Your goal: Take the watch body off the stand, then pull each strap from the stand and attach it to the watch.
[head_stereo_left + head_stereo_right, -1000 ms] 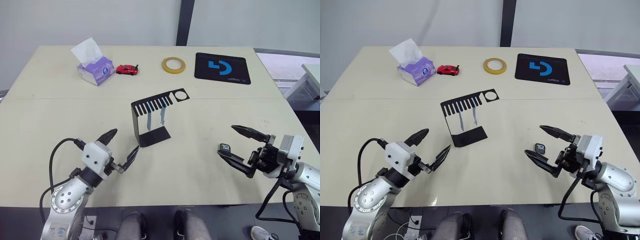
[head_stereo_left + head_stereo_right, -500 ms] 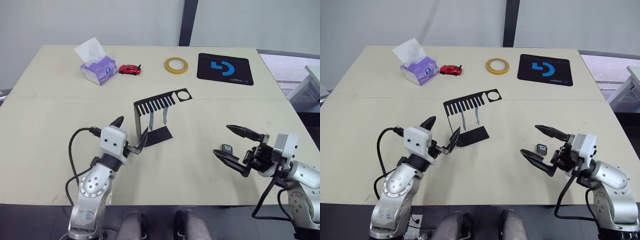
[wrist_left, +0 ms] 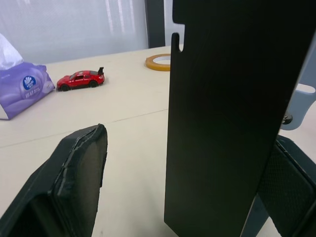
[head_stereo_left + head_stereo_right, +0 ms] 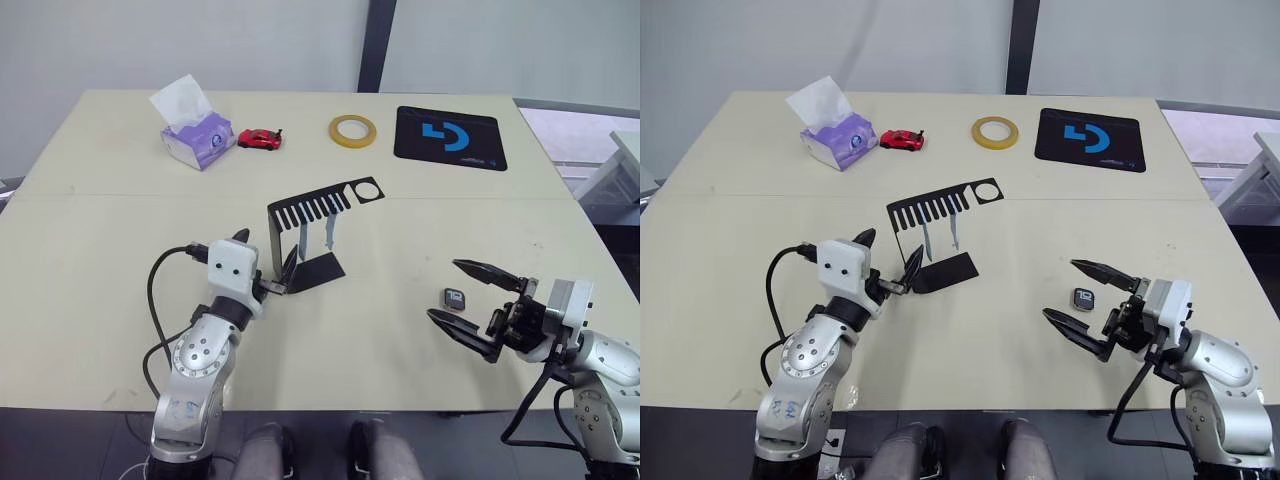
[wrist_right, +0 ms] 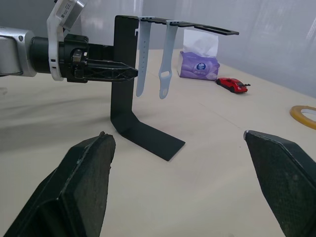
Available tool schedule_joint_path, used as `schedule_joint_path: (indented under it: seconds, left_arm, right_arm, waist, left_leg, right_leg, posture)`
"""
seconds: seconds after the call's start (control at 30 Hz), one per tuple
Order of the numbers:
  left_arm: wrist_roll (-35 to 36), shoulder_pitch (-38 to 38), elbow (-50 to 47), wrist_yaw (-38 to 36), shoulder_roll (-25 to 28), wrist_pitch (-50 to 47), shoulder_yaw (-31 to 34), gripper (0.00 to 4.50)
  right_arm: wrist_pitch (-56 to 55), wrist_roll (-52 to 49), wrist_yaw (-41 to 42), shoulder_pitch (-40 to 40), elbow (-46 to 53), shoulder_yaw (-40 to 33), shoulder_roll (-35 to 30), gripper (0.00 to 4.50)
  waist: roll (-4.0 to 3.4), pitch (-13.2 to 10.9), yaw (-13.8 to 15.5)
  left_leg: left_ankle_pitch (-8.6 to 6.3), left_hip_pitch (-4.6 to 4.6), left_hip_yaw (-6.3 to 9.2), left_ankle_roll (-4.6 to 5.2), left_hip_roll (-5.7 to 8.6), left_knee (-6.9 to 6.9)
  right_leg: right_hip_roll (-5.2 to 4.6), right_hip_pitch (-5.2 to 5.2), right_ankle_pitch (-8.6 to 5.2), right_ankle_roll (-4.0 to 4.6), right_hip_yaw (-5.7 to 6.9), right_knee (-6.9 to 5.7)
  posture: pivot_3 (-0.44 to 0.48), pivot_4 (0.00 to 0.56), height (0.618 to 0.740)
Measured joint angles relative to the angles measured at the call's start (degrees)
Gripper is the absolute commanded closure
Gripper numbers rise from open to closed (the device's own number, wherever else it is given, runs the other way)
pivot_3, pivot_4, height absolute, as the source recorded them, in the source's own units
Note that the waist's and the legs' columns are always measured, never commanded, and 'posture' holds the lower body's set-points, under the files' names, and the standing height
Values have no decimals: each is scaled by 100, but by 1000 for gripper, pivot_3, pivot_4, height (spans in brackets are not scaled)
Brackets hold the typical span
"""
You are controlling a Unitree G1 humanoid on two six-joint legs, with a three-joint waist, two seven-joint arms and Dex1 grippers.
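The black stand rests mid-table, its slotted top plate reaching right. Two pale straps hang from the slots, also seen in the right wrist view. My left gripper is open and straddles the stand's upright, one finger on each side; I cannot tell whether they touch it. The watch body lies flat on the table to the right. My right gripper is open, its fingertips reaching past the watch, well above the table, with nothing held.
Along the far edge are a purple tissue box, a red toy car, a yellow tape ring and a black mat with a blue logo. A seam crosses the table behind the stand.
My left gripper has moved forward to the stand and now straddles its upright. My right gripper has drawn back a little toward the front edge. Watch body and stand have not moved.
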State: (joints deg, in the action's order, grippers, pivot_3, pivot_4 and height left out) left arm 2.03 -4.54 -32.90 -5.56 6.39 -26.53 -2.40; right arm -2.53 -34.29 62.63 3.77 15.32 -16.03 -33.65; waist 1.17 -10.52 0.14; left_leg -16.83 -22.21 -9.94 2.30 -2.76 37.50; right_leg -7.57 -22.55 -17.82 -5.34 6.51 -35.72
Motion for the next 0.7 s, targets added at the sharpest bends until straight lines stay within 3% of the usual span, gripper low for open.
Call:
schedule_joint_path:
  seconds: [0.13,0.3,0.37,0.53,0.7]
  left_arm:
    - [14,-166,1,-38,5,-133,-33,1239]
    - [19,-198,38,-35,-58,-141,-72,3682]
    - [15,-219,68,-38,-72,-129,-75,4468]
    - [89,-348,259,-73,-81,-65,-73,4468]
    - [79,-557,517,43,-154,26,-37,4468]
  right_arm:
    - [-4,-2,27,82,0,-13,0,0]
    - [-4,0,-44,227,36,-24,0,0]
    - [-3,2,-114,277,65,-29,0,0]
    - [22,12,-401,427,357,-32,12,0]
    - [330,128,-1210,334,915,111,287,0]
  waist:
    - [0,0,5]
    - [0,0,14]
    - [0,0,19]
    - [0,0,54]
    - [0,0,88]
  left_leg:
    - [1,0,0,-3,1,0]
    - [1,0,0,-2,0,0]
    - [1,0,0,-2,0,0]
    - [1,0,0,-3,0,2]
    - [1,-2,0,-5,-2,5]
  right_leg:
    - [-1,0,0,0,0,1]
    - [-1,0,0,0,-1,0]
    - [0,0,0,0,-1,1]
    - [0,0,0,0,-1,0]
    - [-1,-3,0,0,-2,-3]
  posture:
    - [0,150,740]
    - [0,150,740]
    - [0,150,740]
    - [0,150,740]
    - [0,150,740]
